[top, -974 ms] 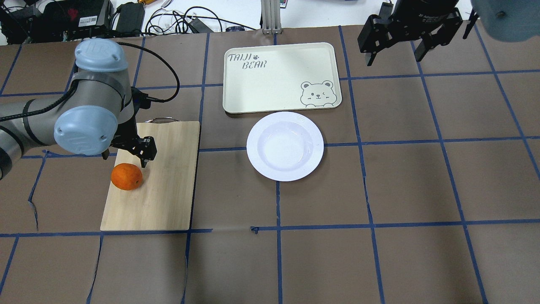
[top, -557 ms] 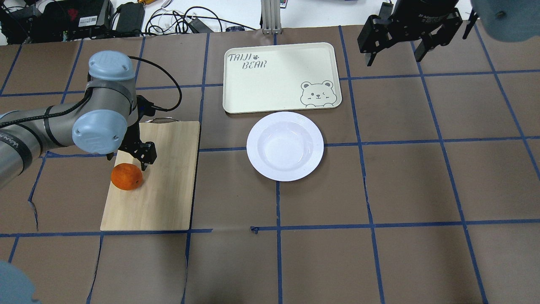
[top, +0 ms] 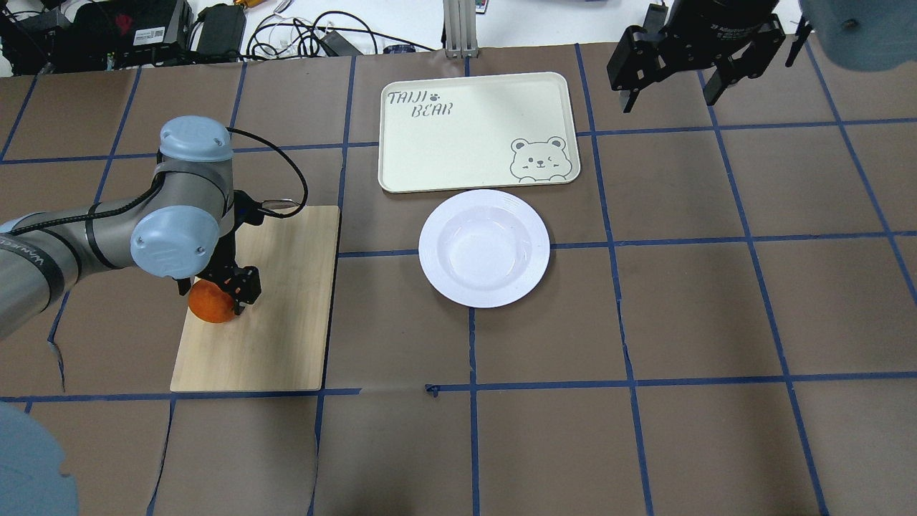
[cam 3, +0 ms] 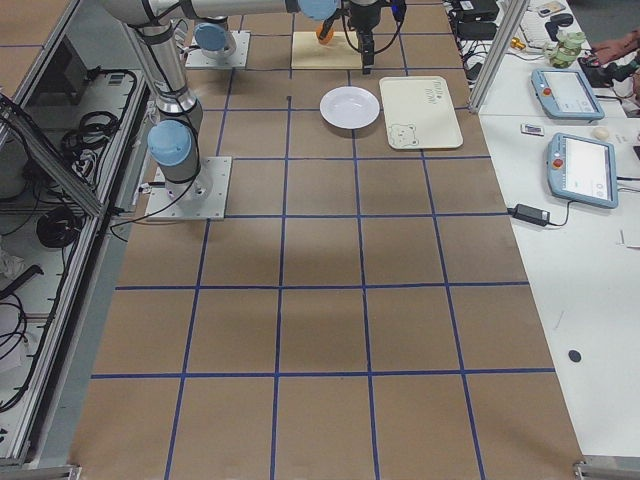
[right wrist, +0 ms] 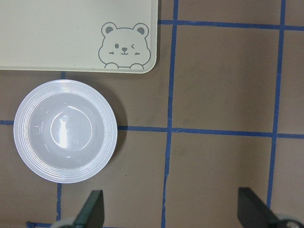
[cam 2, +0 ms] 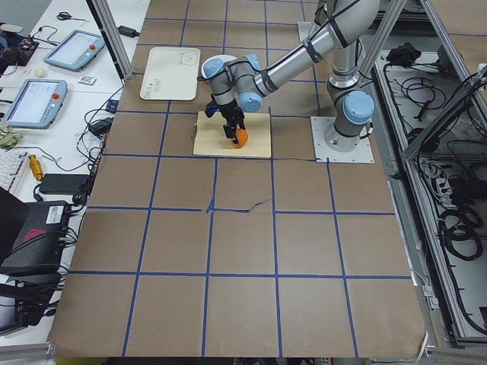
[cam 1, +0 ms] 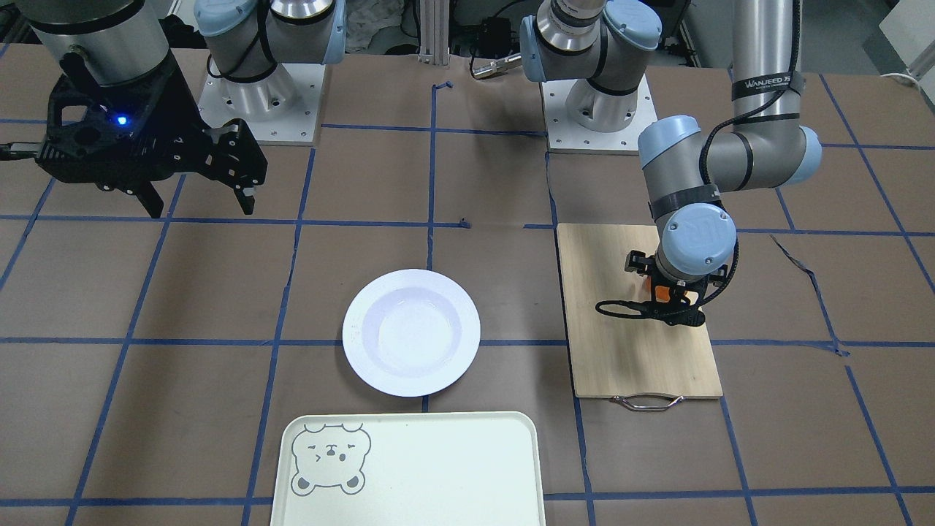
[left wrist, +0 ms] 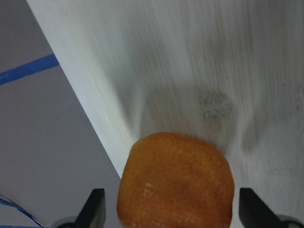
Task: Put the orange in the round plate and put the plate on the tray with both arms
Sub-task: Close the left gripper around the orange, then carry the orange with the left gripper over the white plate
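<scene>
The orange (top: 208,307) lies near the left edge of a bamboo cutting board (top: 283,315). My left gripper (top: 213,296) is open and lowered over it. In the left wrist view the orange (left wrist: 175,187) sits between the two fingertips (left wrist: 93,209) with a gap on each side. The round plate (top: 484,248) lies empty at mid-table, just in front of the tray (top: 473,132) with the bear face. My right gripper (top: 670,100) hangs open high over the far right, looking down on the plate (right wrist: 65,130) and the tray (right wrist: 57,33).
The cutting board has a metal handle (cam 1: 646,401) at its far end. Blue tape lines cross the brown table. Cables and boxes (top: 129,29) lie along the far edge behind the tray.
My left arm has swung towards the orange and dropped, so the open gripper now straddles the fruit instead of standing beyond it. The right arm has not moved.
</scene>
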`<state>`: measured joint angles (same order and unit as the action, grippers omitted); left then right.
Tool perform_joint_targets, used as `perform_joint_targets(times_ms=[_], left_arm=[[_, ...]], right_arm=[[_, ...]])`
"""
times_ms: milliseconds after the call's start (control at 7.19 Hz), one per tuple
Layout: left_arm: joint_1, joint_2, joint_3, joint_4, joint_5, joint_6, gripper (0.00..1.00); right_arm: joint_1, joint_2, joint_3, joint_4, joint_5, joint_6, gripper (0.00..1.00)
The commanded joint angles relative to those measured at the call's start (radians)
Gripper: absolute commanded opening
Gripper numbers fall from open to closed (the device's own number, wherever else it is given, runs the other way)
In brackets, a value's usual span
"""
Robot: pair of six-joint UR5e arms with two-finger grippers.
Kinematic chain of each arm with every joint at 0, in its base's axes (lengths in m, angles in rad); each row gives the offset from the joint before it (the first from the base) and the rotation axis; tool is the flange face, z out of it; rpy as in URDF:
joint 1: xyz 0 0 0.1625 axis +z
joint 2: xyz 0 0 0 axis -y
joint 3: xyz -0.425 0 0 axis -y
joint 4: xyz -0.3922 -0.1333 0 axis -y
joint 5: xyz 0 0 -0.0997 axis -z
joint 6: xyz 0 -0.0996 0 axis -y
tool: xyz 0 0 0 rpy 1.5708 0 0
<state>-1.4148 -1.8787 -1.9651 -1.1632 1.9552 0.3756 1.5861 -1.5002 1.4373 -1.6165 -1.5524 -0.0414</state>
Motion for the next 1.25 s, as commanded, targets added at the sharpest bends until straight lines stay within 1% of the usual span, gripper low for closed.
perform_joint_targets(times_ms=[0,139,278,417,557,696,835,974,1113], left_arm=[[0.000,0.000,-0.001,0.008,-0.007,0.000,0.55],[0.000,0.003,0.000,0.011,-0.005,0.002,0.41],[-0.001,0.015,0.005,0.013,-0.007,-0.004,0.41],[-0.025,0.027,0.017,0.017,-0.036,-0.017,0.41],[-0.029,0.039,0.056,0.013,-0.139,-0.046,0.41],[-0.036,0.041,0.092,-0.002,-0.180,-0.067,0.41],[-0.071,0.038,0.098,0.000,-0.244,-0.130,0.41],[-0.140,0.030,0.107,0.013,-0.252,-0.312,0.41],[-0.220,0.014,0.150,0.013,-0.263,-0.471,0.41]], right_arm=[[0.000,0.000,0.000,0.001,0.000,0.000,1.00],[0.000,-0.002,0.000,0.003,0.000,0.000,1.00],[0.000,0.000,0.000,0.003,0.000,0.000,1.00],[0.000,-0.002,0.000,0.003,0.000,0.000,1.00],[0.000,-0.002,0.000,0.004,0.000,-0.002,1.00],[0.000,-0.002,0.000,0.004,0.000,0.000,1.00],[0.000,-0.002,0.000,0.004,0.000,-0.002,1.00],[0.000,-0.002,0.000,0.004,0.000,0.000,1.00],[0.000,0.000,0.000,0.004,0.002,0.000,1.00]])
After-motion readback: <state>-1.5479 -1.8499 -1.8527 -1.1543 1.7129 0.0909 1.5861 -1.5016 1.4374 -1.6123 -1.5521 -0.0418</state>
